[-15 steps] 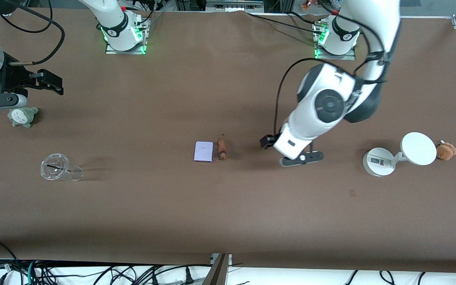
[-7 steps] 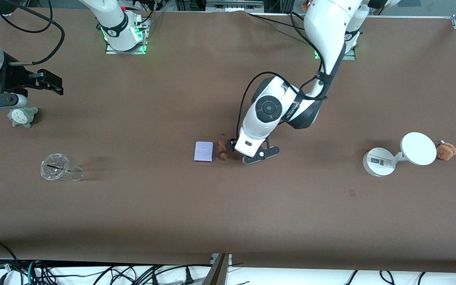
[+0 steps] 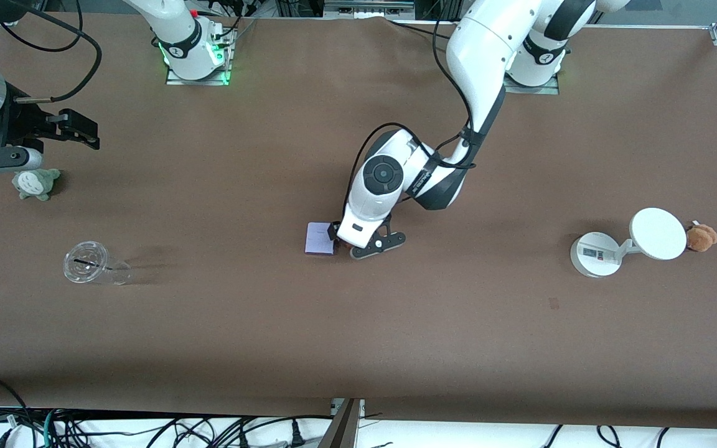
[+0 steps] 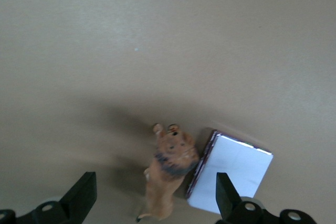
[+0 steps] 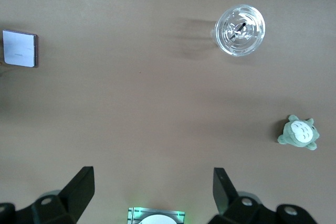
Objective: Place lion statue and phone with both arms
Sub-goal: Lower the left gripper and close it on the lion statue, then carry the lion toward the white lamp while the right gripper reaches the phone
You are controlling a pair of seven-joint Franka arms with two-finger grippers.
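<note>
Left tool (image 4: 152, 203) hangs over the lion statue (image 4: 168, 169), jaws apart and empty; statue lies mid-worktop, touching the phone (image 4: 233, 174). Right tool (image 3: 75, 130) waits spread wide at the right arm's end. Risk, in my judgement: a descending finger lands on the phone, shoving it. Phone's faint mark unreadable

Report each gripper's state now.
Left gripper: open, empty, over the small brown lion statue.
Right gripper: open, empty, waiting.

matt brown table (image 3: 209, 323), glossy phone (image 4: 233, 171), smooth matt lion statue (image 4: 168, 174), clear plastic cup (image 5: 240, 30).
</note>
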